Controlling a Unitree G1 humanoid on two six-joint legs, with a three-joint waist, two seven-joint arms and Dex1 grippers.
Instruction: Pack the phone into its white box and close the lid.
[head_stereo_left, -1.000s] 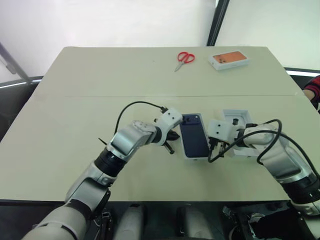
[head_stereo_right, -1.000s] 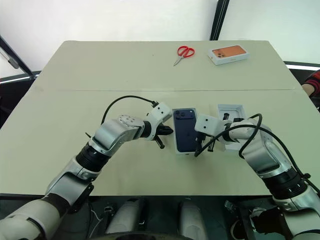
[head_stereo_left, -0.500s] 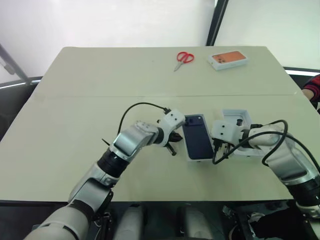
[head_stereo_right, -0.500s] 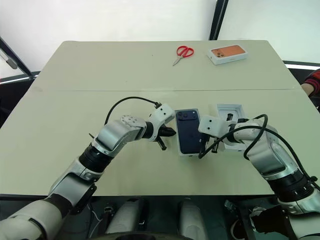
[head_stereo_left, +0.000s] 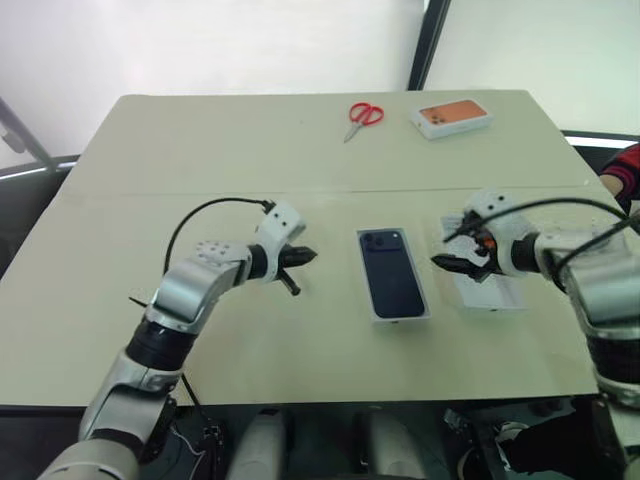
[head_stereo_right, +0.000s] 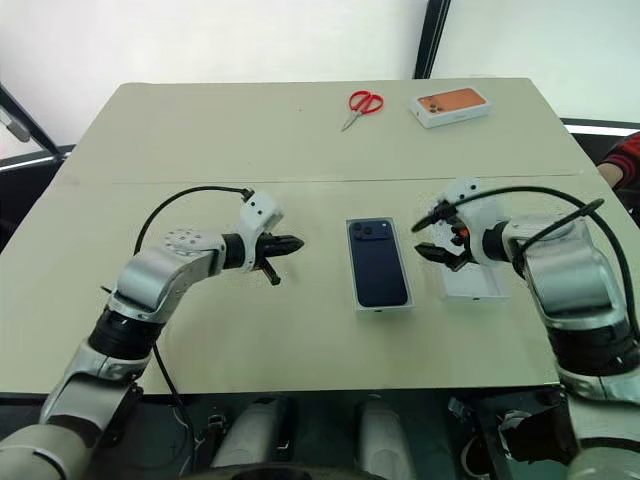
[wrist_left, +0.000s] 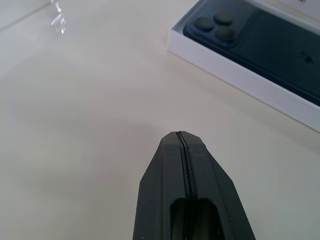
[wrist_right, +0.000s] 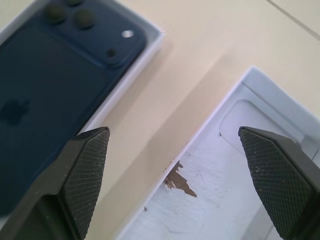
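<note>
The dark navy phone (head_stereo_left: 392, 272) lies back up inside the white box (head_stereo_right: 383, 308) at the table's middle, camera lenses at the far end. To its right lies the lid (head_stereo_left: 497, 297), white inner face up, with a small brown torn spot (wrist_right: 179, 181). My right gripper (head_stereo_left: 445, 250) hangs open over the lid's left edge, between lid and box, holding nothing. My left gripper (head_stereo_left: 305, 255) is shut and empty, pointing at the box from the left with a gap of bare table between.
Red-handled scissors (head_stereo_left: 365, 115) and an orange-topped white box (head_stereo_left: 452, 116) lie at the table's far edge. A person's red sleeve (head_stereo_left: 625, 165) shows at the right edge. A seam (head_stereo_left: 150, 192) crosses the table behind the arms.
My left gripper has drawn back to the left, away from the box. The right gripper has opened, rolled and shifted right over the lid. The phone stays in the box.
</note>
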